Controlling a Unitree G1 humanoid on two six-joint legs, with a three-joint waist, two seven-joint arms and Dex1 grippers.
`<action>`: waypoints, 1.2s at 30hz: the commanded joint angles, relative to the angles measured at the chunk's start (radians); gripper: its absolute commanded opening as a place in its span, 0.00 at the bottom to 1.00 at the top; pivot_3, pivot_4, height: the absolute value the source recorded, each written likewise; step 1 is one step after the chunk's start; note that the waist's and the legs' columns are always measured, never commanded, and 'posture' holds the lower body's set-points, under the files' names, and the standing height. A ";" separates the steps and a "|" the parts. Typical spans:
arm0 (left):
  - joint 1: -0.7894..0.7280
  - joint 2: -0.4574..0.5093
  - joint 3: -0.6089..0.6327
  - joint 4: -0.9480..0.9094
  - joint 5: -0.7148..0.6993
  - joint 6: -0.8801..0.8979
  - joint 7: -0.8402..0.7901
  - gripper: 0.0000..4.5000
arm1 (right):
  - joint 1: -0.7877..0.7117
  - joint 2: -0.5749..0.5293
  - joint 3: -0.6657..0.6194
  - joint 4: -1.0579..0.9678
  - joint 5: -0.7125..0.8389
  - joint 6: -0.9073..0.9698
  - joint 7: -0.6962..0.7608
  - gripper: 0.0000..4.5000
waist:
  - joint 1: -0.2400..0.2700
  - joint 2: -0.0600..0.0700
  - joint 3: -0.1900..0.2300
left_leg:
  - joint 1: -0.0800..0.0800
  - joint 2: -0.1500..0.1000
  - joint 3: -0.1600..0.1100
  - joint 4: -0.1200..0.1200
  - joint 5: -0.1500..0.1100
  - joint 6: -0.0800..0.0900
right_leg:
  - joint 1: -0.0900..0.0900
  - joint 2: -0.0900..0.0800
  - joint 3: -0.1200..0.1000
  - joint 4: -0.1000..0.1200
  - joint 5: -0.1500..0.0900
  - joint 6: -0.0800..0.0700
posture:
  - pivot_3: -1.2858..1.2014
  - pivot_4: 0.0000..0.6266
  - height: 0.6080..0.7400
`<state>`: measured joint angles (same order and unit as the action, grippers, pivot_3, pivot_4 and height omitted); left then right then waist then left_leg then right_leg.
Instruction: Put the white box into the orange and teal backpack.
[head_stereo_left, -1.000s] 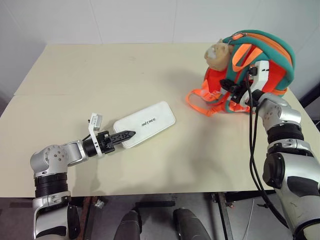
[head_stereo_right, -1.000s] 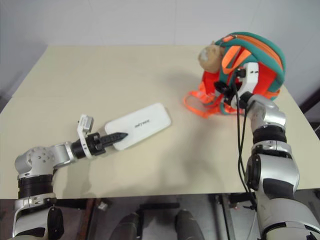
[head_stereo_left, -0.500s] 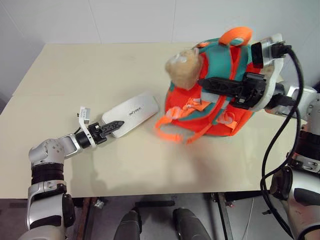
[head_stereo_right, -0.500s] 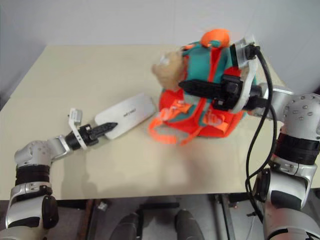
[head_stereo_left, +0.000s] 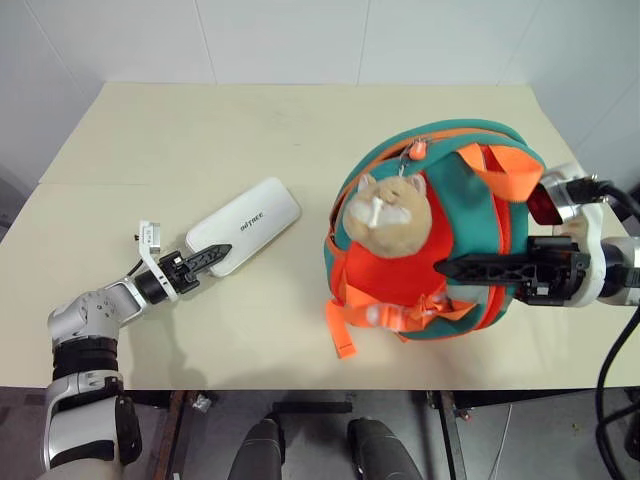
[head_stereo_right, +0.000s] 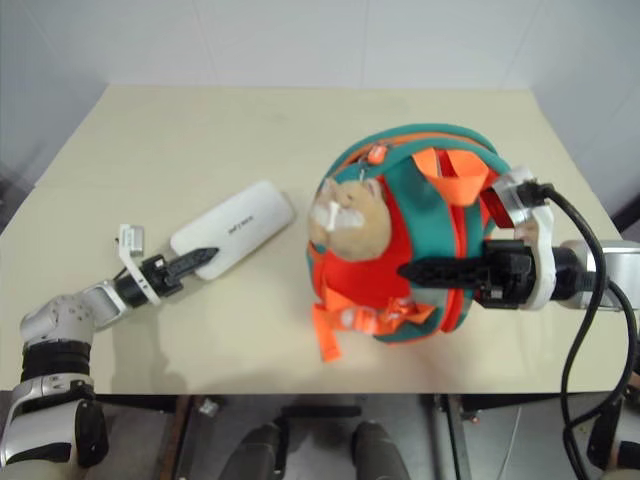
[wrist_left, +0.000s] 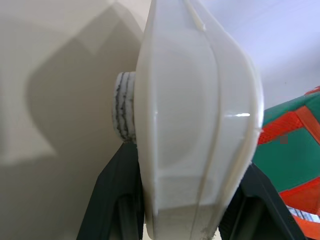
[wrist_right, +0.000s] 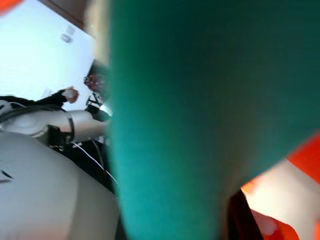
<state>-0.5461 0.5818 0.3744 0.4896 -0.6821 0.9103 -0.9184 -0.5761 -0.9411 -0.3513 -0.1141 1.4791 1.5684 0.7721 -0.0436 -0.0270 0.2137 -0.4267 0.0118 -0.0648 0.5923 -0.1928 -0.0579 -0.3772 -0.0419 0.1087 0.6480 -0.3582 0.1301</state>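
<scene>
The white box (head_stereo_left: 248, 232) lies slanted on the table's left half, lettering up. My left gripper (head_stereo_left: 222, 252) is shut on its near end; in the left wrist view the box (wrist_left: 195, 115) is clamped between both black fingers (wrist_left: 112, 200). The orange and teal backpack (head_stereo_left: 430, 240) is held up over the table's front right, its tan plush toy (head_stereo_left: 388, 205) facing upward. My right gripper (head_stereo_left: 450, 267) reaches in from the right, level, shut on the backpack's teal strap (wrist_right: 200, 100). An orange strap (head_stereo_left: 340, 335) dangles at the backpack's lower left.
The beige table (head_stereo_left: 200, 130) spreads wide behind both things. Its front edge runs under the left arm and just below the backpack. A white wall stands behind the table.
My right gripper has pulled the backpack from the far right corner toward the front and turned it plush-side up. The left gripper with the box has shifted a little to the left.
</scene>
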 joint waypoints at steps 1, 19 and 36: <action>0.020 0.015 0.047 -0.142 -0.080 0.008 -0.039 0.30 | 0.014 -0.053 0.039 0.015 -0.106 -0.090 0.146 0.01 | 0.001 0.000 0.000 | 0.000 0.000 0.000 0.000 0.000 0.000 | 0.000 0.000 0.000 0.000 0.000 0.000 | 0.52 0.24 1.00; -0.013 0.090 0.099 -0.627 -0.448 0.131 -0.035 0.30 | -0.005 0.004 0.192 0.041 -0.335 -0.269 0.331 0.01 | 0.013 0.000 0.000 | 0.000 0.000 0.000 0.002 -0.001 -0.001 | 0.000 0.001 0.000 -0.001 0.000 0.000 | 0.52 0.24 1.00; -0.179 0.131 -0.128 -0.482 -0.224 -0.071 -0.153 0.30 | 0.042 0.054 0.135 -0.012 -0.310 -0.266 0.268 0.01 | 0.014 -0.001 0.000 | 0.000 0.000 0.000 0.004 -0.001 -0.001 | 0.001 0.002 0.000 -0.001 0.000 0.000 | 0.52 0.24 1.00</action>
<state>-0.7050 0.7063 0.2515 0.0105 -0.9432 0.8858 -1.0717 -0.5374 -0.8906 -0.1766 -0.0940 1.1444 1.3057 1.0462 -0.0294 -0.0276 0.2141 -0.4271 0.0120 -0.0645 0.5958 -0.1935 -0.0589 -0.3759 -0.0401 0.1088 0.6471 -0.3578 0.1305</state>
